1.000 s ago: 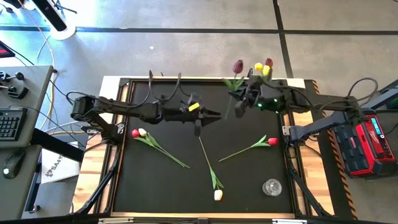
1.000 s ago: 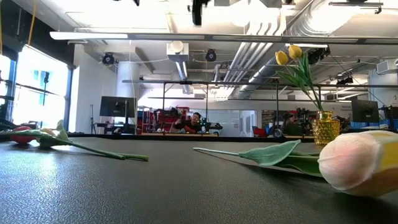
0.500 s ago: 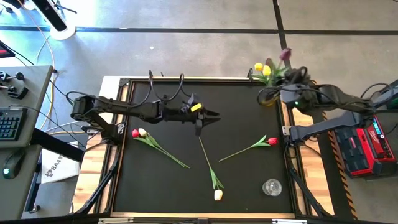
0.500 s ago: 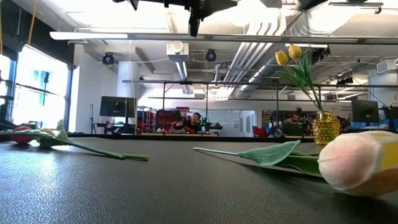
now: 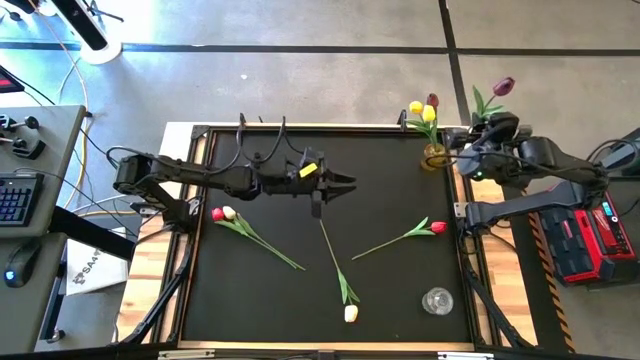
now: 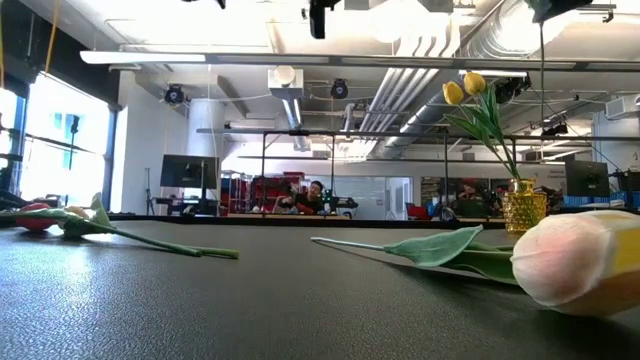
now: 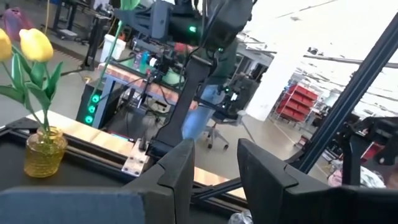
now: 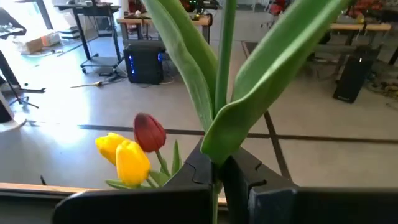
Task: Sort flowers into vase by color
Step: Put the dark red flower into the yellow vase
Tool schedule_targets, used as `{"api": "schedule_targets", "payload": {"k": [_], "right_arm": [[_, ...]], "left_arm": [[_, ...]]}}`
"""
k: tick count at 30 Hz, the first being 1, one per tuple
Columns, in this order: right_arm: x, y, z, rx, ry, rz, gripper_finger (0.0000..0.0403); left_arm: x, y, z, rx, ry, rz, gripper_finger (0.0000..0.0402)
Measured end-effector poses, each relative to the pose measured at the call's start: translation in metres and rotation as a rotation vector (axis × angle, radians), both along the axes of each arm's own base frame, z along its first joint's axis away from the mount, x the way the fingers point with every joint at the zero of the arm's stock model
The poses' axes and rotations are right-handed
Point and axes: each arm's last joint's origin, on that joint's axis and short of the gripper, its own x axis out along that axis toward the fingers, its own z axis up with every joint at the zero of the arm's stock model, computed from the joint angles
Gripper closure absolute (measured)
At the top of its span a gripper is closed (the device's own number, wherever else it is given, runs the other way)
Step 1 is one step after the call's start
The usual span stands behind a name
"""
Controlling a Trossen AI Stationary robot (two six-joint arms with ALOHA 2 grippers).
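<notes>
My right gripper (image 5: pixel 487 135) is just past the table's far right corner, beside the yellow vase (image 5: pixel 435 156), and is shut on a dark maroon tulip (image 5: pixel 503 87). The vase stands on the table and holds two yellow tulips (image 5: pixel 421 110) and a dark red one (image 5: pixel 432 101). My left gripper (image 5: pixel 343 182) hovers open over the table's far middle, touching nothing. On the table lie a red and a cream tulip together (image 5: pixel 222 213), a cream tulip (image 5: pixel 351 313) and a red tulip (image 5: pixel 438 228). My right gripper pinches the maroon tulip's green stem (image 8: pixel 218 155) between its two fingers, just below where the leaves (image 8: pixel 267 74) branch off. The fingers lie across the stem. The flower is lifted clear, and its leaves and head stick out beyond the fingertips.
A clear glass vase (image 5: pixel 437 300) stands near the table's near right corner. The stems of the lying tulips cross the table's middle (image 5: pixel 335 260). A red device (image 5: pixel 585 235) sits beside the right arm's base, off the table.
My right gripper has carried the maroon tulip from above the table's far edge toward the right, past the yellow vase, to just beyond the table's far right corner. It has stayed shut on the stem throughout.
</notes>
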Motion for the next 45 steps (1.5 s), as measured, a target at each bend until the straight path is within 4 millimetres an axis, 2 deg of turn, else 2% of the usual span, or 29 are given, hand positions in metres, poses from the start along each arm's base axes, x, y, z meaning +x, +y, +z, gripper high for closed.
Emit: {"api": "schedule_targets", "payload": {"k": [5,13,22,26,38,45], "right_arm": [[0.001,0.0,-0.026,-0.002,-0.017,-0.032,0.0402],[0.009,-0.001,-0.066,-0.129,-0.069,-0.102,0.0402],[0.012,-0.013,-0.108,-0.158,-0.009,-0.217,0.0402],[0.01,-0.014,-0.115,-0.158,-0.064,-0.248,0.0402],[0.013,-0.016,-0.113,-0.221,-0.132,-0.266,0.0402],[0.017,-0.016,-0.13,-0.208,-0.146,-0.266,0.0402]], "left_arm": [[0.0,-0.01,0.0,-0.004,0.001,0.021,0.0291],[0.0,-0.028,0.0,0.085,0.002,0.049,0.0291],[0.0,-0.029,0.0,0.086,0.002,0.068,0.0291],[0.0,-0.029,0.0,0.086,0.001,0.068,0.0291],[0.0,-0.029,-0.001,0.104,0.011,0.07,0.0291],[0.0,-0.025,-0.005,0.108,0.054,0.078,0.0291]]}}
